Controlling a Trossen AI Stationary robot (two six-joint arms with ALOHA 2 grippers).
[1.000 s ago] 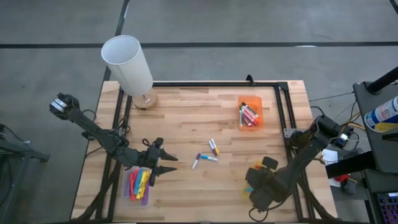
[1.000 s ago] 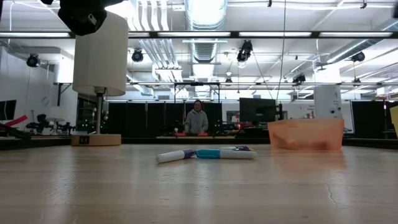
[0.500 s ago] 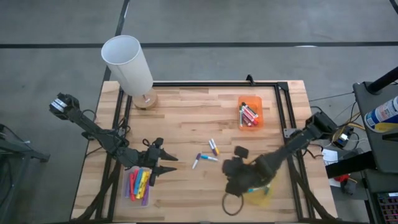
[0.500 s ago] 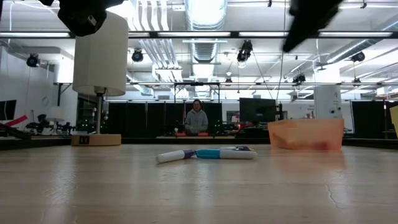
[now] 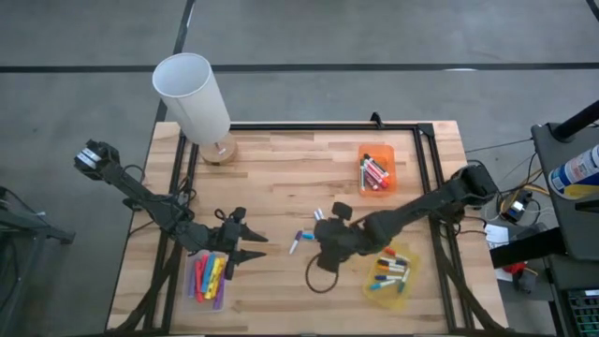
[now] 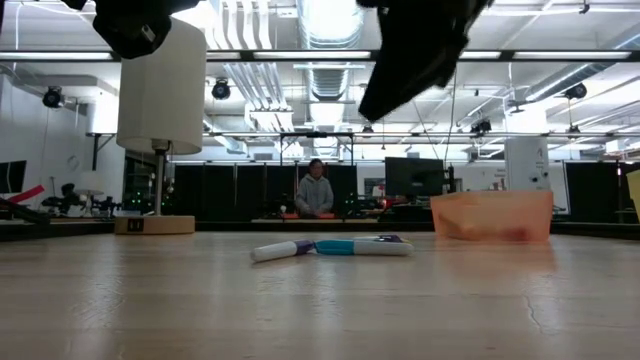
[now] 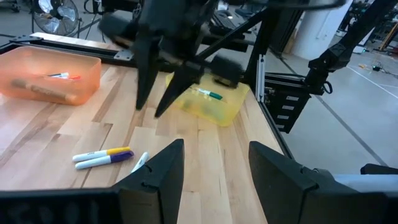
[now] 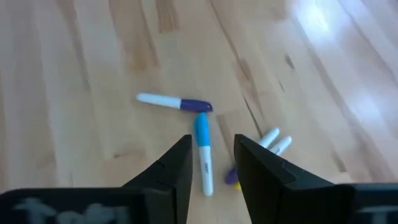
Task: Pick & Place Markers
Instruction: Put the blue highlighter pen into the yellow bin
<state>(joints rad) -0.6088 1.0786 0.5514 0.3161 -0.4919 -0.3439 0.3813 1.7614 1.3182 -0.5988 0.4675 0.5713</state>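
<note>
Inspecting the butcher-block table point(image 5: 281, 178) first: it carries a white-shaded lamp point(image 5: 192, 96) at its far left corner, an orange bin point(image 5: 376, 172) toward the far right, a yellow bin point(image 5: 391, 278) at the near right and a clear bin point(image 5: 209, 279) at the near left.

The right arm reaches across from the table's right edge toward the centre. The right gripper point(image 5: 323, 245) hangs above the boards directly over the loose markers; its fingers point(image 8: 177, 169) stand apart with a modest gap and grip nothing, the wood and a marker showing between them.

The left arm waits at the near left. The left gripper point(image 5: 251, 245) sits just beside the clear bin, fingers point(image 7: 160, 173) partly open and empty.

Markers are in four places. Loose at table centre: a blue marker point(image 8: 201, 153) lying flat, touching at one end a white marker with a purple cap point(image 8: 174, 102), and just beside them two more white-barrelled markers point(image 8: 271, 140) side by side. The remaining markers point(image 5: 375, 172) lie in the orange bin, with others in the yellow and clear bins.

A person point(image 6: 316, 192) stands in the room beyond the table.
</note>
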